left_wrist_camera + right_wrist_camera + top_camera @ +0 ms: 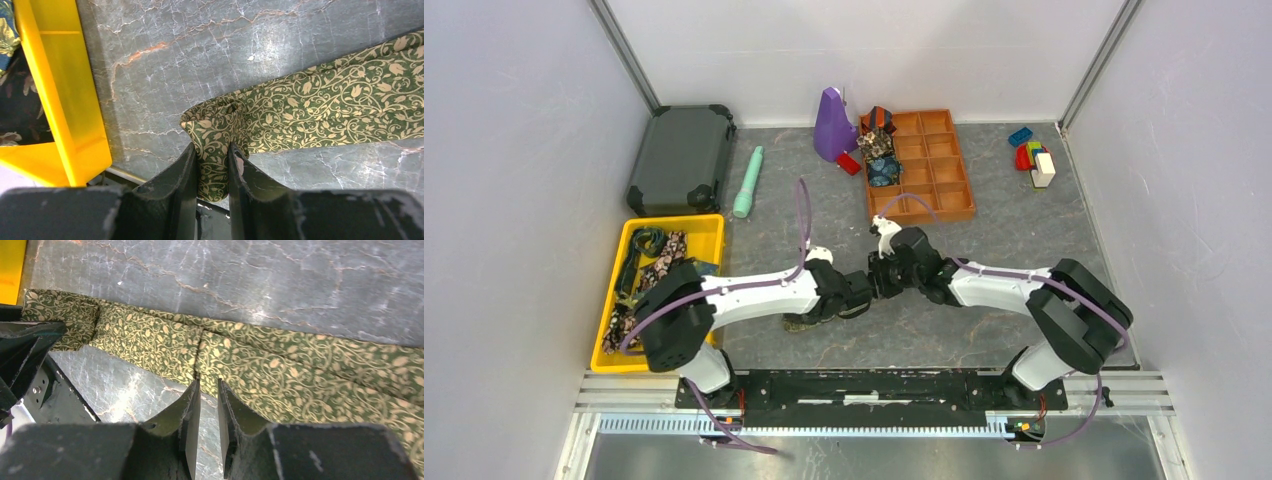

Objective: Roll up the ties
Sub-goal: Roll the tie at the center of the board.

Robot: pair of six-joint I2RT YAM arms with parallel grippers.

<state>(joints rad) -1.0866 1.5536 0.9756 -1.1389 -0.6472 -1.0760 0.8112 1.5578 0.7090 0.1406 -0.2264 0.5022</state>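
Observation:
A green tie with a gold vine pattern [325,110] lies across the marbled table. My left gripper [212,150] is shut on its folded, partly coiled end [212,127]. In the right wrist view the same tie [280,360] runs from left to right. My right gripper [207,384] has its tips at the tie's near edge, jaws a little apart with bare table showing between them. From above, both grippers meet at mid-table, left gripper [856,296] and right gripper [886,274], and only a bit of the tie [804,322] shows. Rolled ties [881,157] sit in the orange tray [944,165].
A yellow bin [709,232] at the left holds several loose ties [659,262]; its wall [65,100] is close beside my left gripper. A teal cylinder [748,182], a dark case [682,158], a purple object [832,125] and toy blocks [1034,155] lie further back.

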